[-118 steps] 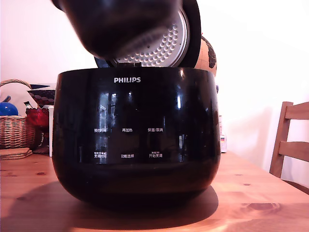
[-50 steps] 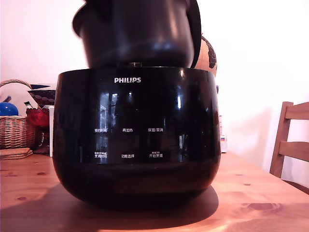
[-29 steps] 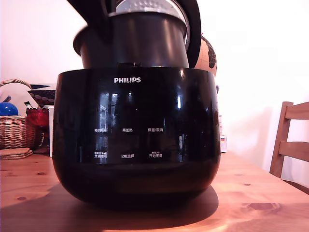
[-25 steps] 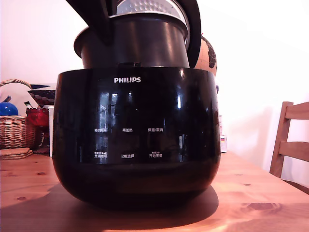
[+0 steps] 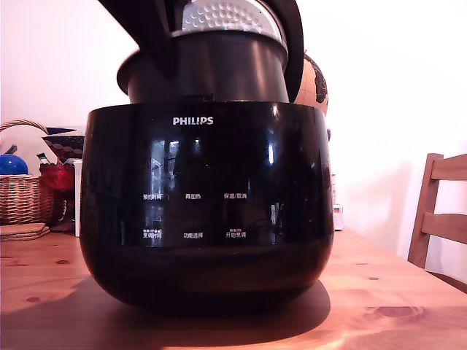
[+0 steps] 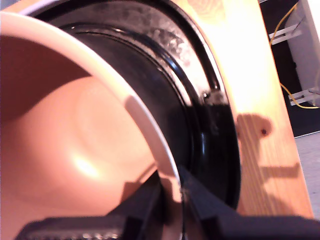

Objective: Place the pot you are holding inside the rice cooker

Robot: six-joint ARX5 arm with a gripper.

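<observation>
The pincer (image 6: 172, 197) is clamped on the pot (image 5: 211, 69) rim, part-sunk in the rice cooker (image 5: 204, 204); a tilt could jam it.

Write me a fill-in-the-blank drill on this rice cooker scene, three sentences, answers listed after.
1. The white brand name printed on the rice cooker reads ____.
2. In the wrist view the gripper is shut on the ____ of the pot.
3. In the exterior view a wicker basket stands on the wooden table, on the cooker's ____ side.

Missing words: PHILIPS; rim; left
</observation>
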